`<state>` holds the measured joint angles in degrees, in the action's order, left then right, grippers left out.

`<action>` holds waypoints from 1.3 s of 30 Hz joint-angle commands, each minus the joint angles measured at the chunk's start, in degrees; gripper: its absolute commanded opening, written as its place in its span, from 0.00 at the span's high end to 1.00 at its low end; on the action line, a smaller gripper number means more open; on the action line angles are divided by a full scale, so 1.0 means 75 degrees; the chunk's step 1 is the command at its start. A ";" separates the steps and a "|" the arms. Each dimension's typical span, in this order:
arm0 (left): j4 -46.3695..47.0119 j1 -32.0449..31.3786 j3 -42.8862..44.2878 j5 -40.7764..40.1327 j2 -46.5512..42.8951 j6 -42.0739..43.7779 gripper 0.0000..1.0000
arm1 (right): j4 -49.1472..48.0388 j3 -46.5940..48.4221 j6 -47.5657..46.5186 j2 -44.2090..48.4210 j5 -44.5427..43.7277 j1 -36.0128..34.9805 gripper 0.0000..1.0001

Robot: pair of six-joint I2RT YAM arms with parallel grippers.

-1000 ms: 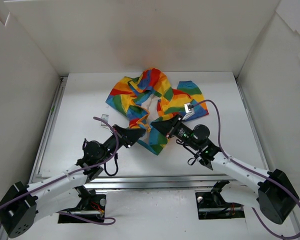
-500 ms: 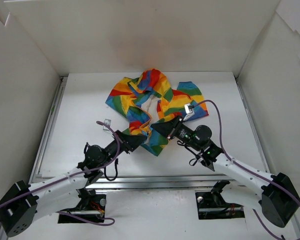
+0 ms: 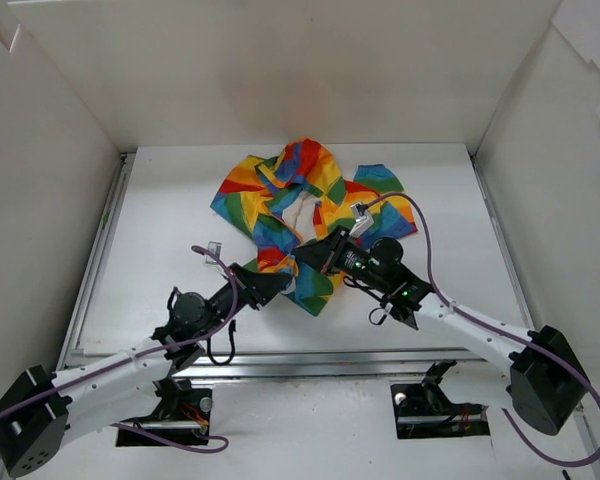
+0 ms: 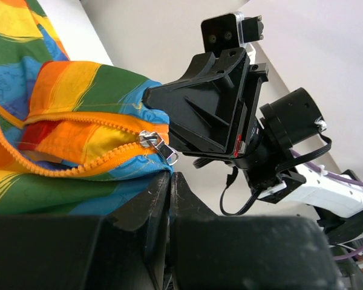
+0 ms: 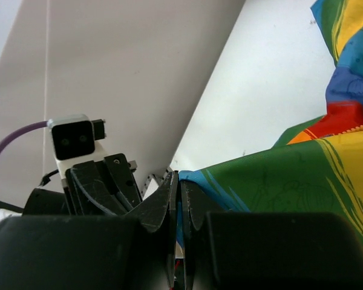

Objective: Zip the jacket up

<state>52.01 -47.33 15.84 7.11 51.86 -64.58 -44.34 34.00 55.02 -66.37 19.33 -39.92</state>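
Robot lab cell, bench-top rig.
- White tabletop (image 3: 170, 200) boxed in by plain white panel walls: back wall (image 3: 280, 70), left wall (image 3: 40, 200), right wall (image 3: 560, 180).
- Metal rail (image 3: 95, 260) runs along the tabletop's left edge; a second rail (image 3: 330, 362) runs along the near edge.
- Two white-and-black arms stand side by side at the near edge: left arm (image 3: 110, 365), right arm (image 3: 480, 335).
- Purple cable (image 3: 426, 255) loops loose along the right arm.
- A small camera module (image 4: 232, 28) is fixed on the right arm's wrist.
- Exposed wiring (image 3: 180, 405) shows in a cutout by the left arm's base.
- A rainbow-striped jacket (image 3: 300, 200) lies crumpled near the tabletop's middle.
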 commanded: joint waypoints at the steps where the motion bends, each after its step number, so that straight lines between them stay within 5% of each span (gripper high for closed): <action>1: 0.0097 -0.0193 0.0385 0.0235 -0.0433 0.0278 1.00 | -0.0042 0.0564 -0.0410 -0.0115 -0.0795 -0.0103 1.00; 10: -0.0020 -0.0193 -0.0025 0.0001 -0.0515 0.0091 1.00 | 0.0639 0.1432 -0.1009 -0.0912 -0.2553 -0.0876 1.00; 19: -0.1321 -0.0193 0.0349 -0.0199 -0.1313 0.0630 1.00 | 0.0357 0.0026 -0.0938 -0.0468 -0.4146 -0.1251 1.00; 35: -0.3124 -0.1142 0.0126 0.0632 -0.0832 0.0476 1.00 | 0.1433 -0.1333 -0.0435 0.0493 -0.3939 -0.1486 1.00; 37: -0.3885 -0.1224 0.0174 0.0668 -0.1077 0.0641 1.00 | 0.1773 -0.1485 -0.0411 0.0982 -0.3575 -0.1509 0.89; 38: -0.4468 -0.1294 0.0185 0.0599 -0.1310 0.0746 1.00 | 0.2216 -0.1521 -0.0492 0.1195 -0.3261 -0.1509 0.64; 39: -0.4752 -0.1387 0.0162 0.0540 -0.1429 0.0793 1.00 | 0.2591 -0.1533 -0.0551 0.1464 -0.3257 -0.1509 0.55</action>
<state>23.14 -56.60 13.69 10.26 44.05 -60.49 -29.08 22.31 51.09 -61.23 -6.55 -51.09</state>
